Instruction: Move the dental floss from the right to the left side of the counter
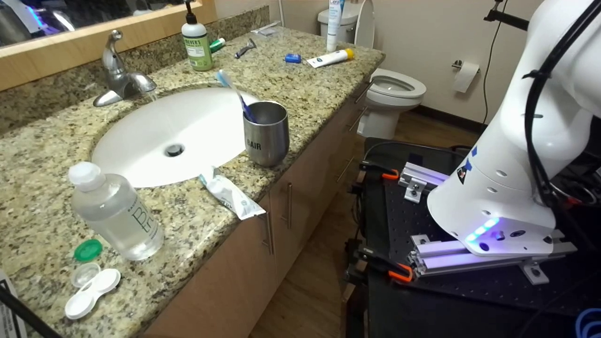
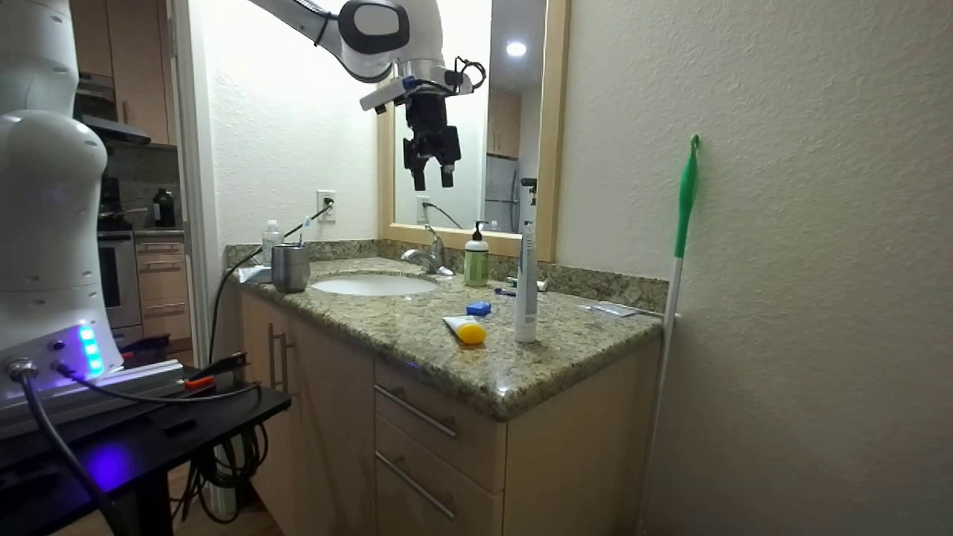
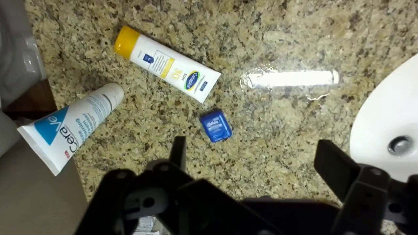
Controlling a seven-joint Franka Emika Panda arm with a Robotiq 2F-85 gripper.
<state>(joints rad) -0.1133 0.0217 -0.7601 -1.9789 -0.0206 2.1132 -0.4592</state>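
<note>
The dental floss is a small flat blue box, seen in both exterior views (image 1: pixel 293 58) (image 2: pixel 479 308) and in the wrist view (image 3: pixel 216 126). It lies flat on the speckled granite counter (image 1: pixel 310 91) (image 2: pixel 417 313) (image 3: pixel 281 120), near the end away from the contact lens case. My gripper (image 2: pixel 433 181) is open and empty, pointing down high above the counter. In the wrist view the open gripper (image 3: pixel 250 143) shows its black fingers wide apart, with the floss above and right of the left fingertip. The gripper is out of view in an exterior view that shows the arm's base.
A white-and-orange tube (image 1: pixel 331 58) lies beside the floss, and an upright white tube (image 2: pixel 526 286) stands near it. A soap bottle (image 1: pixel 197 44), faucet (image 1: pixel 119 77), sink (image 1: pixel 136 155), metal cup (image 1: pixel 266 136), toothpaste tube (image 1: pixel 230 195), clear bottle (image 1: pixel 119 216) and lens case (image 1: pixel 92 293) line the counter.
</note>
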